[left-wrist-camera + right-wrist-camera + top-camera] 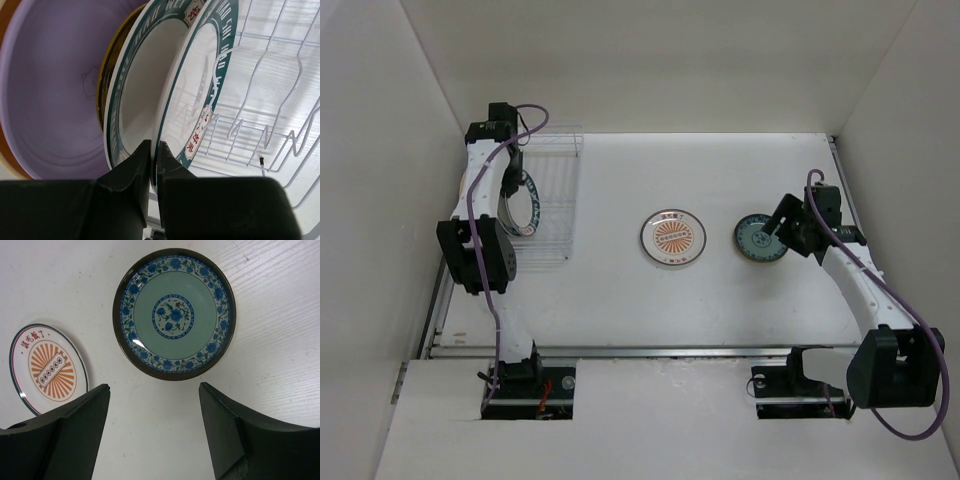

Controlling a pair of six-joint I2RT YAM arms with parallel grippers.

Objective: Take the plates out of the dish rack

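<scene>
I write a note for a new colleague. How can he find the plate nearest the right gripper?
On the white table, right of the rack, two plates lie flat. Take the right plate, by the open right gripper. It is teal with blue flowers and a dark rim; its neighbour is white with an orange sunburst.

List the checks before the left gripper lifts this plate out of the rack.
1. Grip: left gripper shut on front plate rim: ok.
2. Single plate: neighbour plate outside the grip: ok.
3. Front plate free of rack wires: cannot tell.
4. Other arm: right gripper open above teal plate, out of the way: ok.
5. Set-down: bare table between rack and sunburst plate: ok.
</scene>
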